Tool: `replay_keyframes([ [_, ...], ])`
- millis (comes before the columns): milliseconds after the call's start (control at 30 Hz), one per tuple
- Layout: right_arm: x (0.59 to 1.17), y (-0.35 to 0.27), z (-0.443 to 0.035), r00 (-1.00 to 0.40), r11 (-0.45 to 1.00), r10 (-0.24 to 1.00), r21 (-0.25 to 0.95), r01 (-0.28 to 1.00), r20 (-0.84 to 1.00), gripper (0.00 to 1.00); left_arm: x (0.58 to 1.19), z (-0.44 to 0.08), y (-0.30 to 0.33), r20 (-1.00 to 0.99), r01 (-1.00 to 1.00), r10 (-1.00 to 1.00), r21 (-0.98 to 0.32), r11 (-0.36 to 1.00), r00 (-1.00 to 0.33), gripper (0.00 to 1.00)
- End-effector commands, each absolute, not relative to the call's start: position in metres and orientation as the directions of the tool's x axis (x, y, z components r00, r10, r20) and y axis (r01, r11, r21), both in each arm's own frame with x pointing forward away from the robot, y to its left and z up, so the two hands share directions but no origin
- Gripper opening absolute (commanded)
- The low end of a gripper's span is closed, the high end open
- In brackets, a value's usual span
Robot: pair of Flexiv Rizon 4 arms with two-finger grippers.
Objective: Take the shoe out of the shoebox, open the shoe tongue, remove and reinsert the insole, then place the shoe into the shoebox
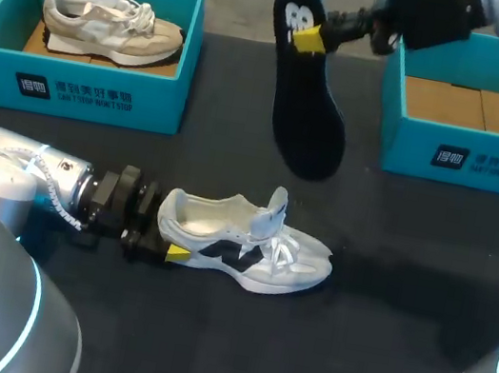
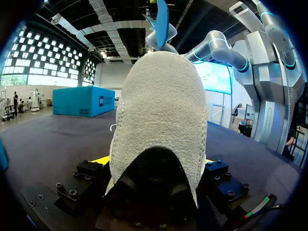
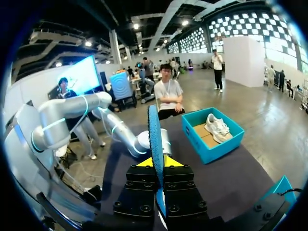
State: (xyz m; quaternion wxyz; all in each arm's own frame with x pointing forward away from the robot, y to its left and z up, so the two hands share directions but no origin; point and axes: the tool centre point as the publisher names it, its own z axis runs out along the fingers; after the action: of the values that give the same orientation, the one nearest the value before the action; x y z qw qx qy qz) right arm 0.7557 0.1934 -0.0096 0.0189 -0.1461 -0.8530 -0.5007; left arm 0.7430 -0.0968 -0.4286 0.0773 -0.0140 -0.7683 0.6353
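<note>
A white shoe (image 1: 244,244) with dark side marks lies on its sole mid-table, tongue raised and toe pointing right. My left gripper (image 1: 158,238) is shut on its heel, and in the left wrist view the fuzzy heel (image 2: 161,120) fills the gap between both yellow fingertips (image 2: 102,160). My right gripper (image 1: 313,32) is shut on the heel end of a dark blue insole (image 1: 306,110). It holds the insole in the air between the two boxes, toe end hanging down. The right wrist view shows the insole (image 3: 155,134) edge-on between the right gripper's (image 3: 156,162) tips.
A teal shoebox (image 1: 73,93) at the back left holds a beige shoe (image 1: 113,25). A second teal shoebox (image 1: 471,163) at the back right shows only its cardboard floor. The dark tabletop runs in front of and to the right of the white shoe.
</note>
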Motion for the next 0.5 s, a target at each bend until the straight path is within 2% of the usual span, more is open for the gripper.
replay_keyframes([
  [33, 0.736, 0.186, 0.009, -0.947, 0.448, 0.259, 0.845, 0.291, 0.19, 0.0, 0.744, -0.432, -0.098, 0.101, -0.077, 0.118, -0.978, 0.193, -0.988, 0.0],
  [400, 0.694, 0.177, 0.041, -0.917, 0.402, 0.332, 0.847, 0.349, 0.22, 0.0, 0.744, -0.432, -0.098, 0.101, -0.077, 0.118, -0.978, 0.193, -0.988, 0.0],
  [500, 0.686, 0.172, 0.05, -0.885, 0.404, 0.385, 0.815, 0.415, 0.26, 0.0, 0.744, -0.432, -0.098, 0.101, -0.077, 0.118, -0.978, 0.193, -0.988, 0.0],
])
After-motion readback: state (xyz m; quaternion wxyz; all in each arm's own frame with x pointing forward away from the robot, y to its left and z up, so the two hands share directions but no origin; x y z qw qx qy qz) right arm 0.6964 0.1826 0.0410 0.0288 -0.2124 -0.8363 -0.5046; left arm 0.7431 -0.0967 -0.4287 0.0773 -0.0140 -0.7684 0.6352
